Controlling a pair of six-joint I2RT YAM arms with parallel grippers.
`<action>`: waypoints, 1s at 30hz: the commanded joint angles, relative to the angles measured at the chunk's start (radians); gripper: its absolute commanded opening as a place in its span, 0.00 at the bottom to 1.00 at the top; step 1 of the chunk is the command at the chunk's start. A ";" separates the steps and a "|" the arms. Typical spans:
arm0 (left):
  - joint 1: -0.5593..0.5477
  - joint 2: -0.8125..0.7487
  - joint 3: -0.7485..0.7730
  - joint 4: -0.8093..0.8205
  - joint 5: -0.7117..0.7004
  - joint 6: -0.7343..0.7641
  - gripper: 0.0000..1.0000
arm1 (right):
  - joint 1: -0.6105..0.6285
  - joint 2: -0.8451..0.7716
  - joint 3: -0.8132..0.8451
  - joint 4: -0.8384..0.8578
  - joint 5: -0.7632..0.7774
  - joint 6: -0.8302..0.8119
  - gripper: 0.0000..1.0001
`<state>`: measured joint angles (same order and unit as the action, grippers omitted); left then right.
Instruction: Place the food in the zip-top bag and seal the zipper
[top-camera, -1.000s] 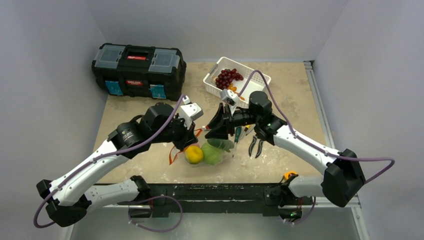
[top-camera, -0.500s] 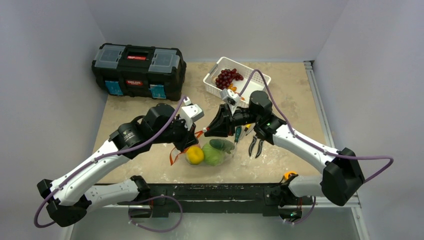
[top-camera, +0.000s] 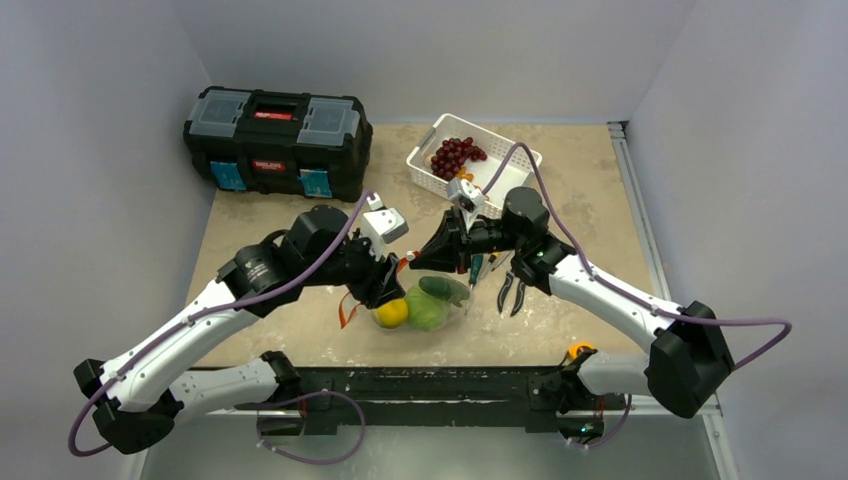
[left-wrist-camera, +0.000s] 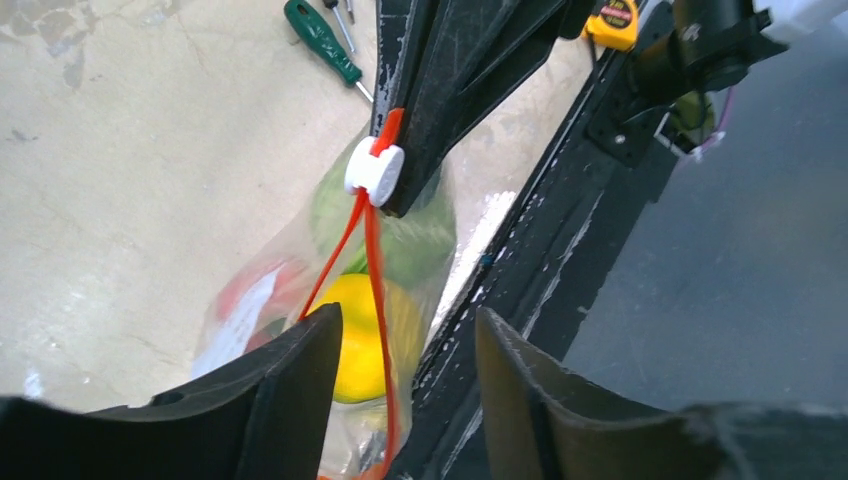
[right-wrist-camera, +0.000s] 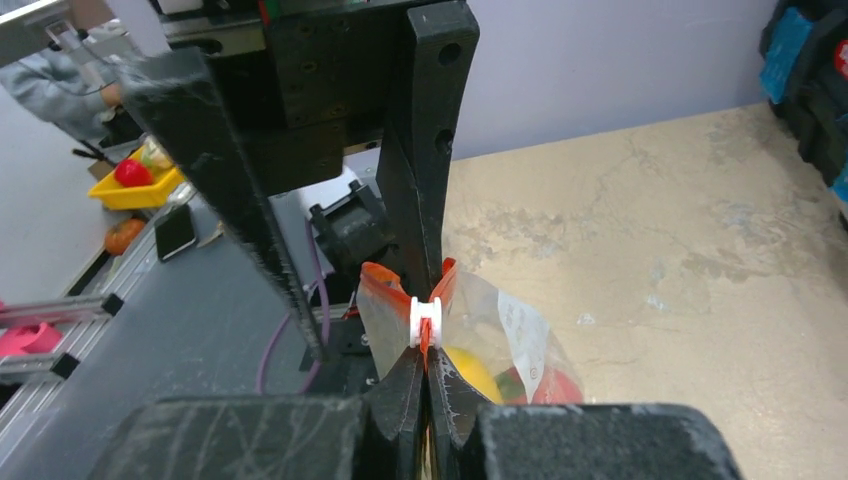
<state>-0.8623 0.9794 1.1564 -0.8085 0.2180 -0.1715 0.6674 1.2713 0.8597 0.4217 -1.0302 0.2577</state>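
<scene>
- Right wrist view: the right gripper (right-wrist-camera: 426, 362) has its two black fingers pressed together with no gap, pinching the thin orange-red zipper strip (right-wrist-camera: 428, 342); their tips sit right against the small white plastic slider (right-wrist-camera: 425, 318)
- Left wrist view: the left gripper (left-wrist-camera: 408, 318) is spread wide and grips nothing; the zipper strip runs down through the gap between its fingers (left-wrist-camera: 290, 390), and I cannot tell whether it brushes either one
- below the slider in that view the strip splits into two orange lines that spread apart; so that stretch of the mouth is unsealed
- the crinkly clear plastic zip-top bag (left-wrist-camera: 270, 290) is between the two grippers, mouth raised at the slider, body resting on the mottled beige table (left-wrist-camera: 130, 180) near its front edge
- inside the bag: a round yellow-orange citrus (left-wrist-camera: 355, 345) lies beside a round light-green cabbage (left-wrist-camera: 420, 235); a dark green cucumber (top-camera: 437, 288) lies above them in the top view; a red-pink fruit (right-wrist-camera: 552, 385) shows partly behind a white label on the plastic
- just beyond the bag on the table lie a green-handled screwdriver (left-wrist-camera: 320, 40) and black-handled pliers (top-camera: 512, 292); a yellow tape measure (left-wrist-camera: 612, 22) sits at the table's front rail
- farther back, a white slotted basket (top-camera: 425, 140) holds dark red grapes (top-camera: 457, 156); a black plastic toolbox (top-camera: 275, 140) stands at the far left, well apart from the bag
</scene>
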 joint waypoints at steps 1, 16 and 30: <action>0.045 -0.023 0.075 0.050 0.109 -0.037 0.55 | 0.001 -0.050 -0.019 0.093 0.074 0.055 0.00; 0.196 0.059 0.127 0.246 0.249 0.077 0.62 | 0.000 -0.052 -0.036 0.096 0.070 0.041 0.00; 0.198 0.071 0.051 0.307 0.399 0.095 0.45 | 0.001 -0.043 -0.031 0.106 0.065 0.052 0.00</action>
<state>-0.6685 1.0733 1.2278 -0.5461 0.5797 -0.1074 0.6674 1.2514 0.8261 0.4797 -0.9634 0.3099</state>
